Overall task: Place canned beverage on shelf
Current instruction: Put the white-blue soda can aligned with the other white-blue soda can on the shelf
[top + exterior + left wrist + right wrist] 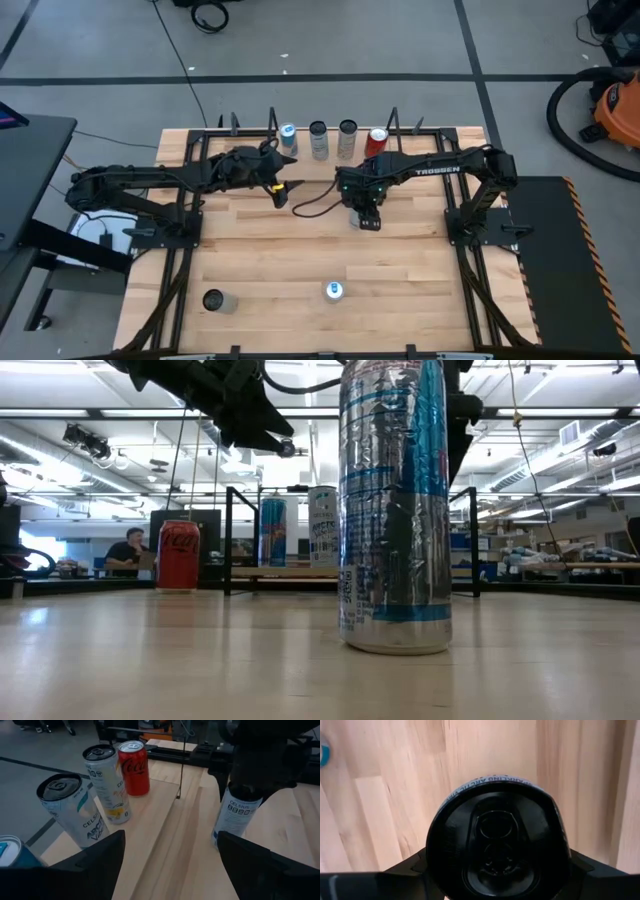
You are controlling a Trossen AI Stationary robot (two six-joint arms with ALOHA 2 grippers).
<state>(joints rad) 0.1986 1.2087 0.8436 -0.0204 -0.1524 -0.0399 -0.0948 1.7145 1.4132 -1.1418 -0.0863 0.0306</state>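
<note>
Right gripper [366,217], frame centre of the high view, jaws pinching an upright Celsius can [235,815] on the worktop [300,260]; likely rigid, slick, best held mid-body; left gripper [281,192] jaws spread beside the shelf [330,152].

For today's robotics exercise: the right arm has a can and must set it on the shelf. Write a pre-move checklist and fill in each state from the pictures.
1. Right gripper closed on the Celsius can: ok.
2. Can upright: ok.
3. Left gripper open, holding nothing: ok.
4. Shelf has a free spot beside the red cola can: cannot tell.
5. Left gripper clear of the path to the shelf: cannot tell.
6. Two spare cans at the front, blue-topped can and dark-topped can, out of the way: ok.
</note>
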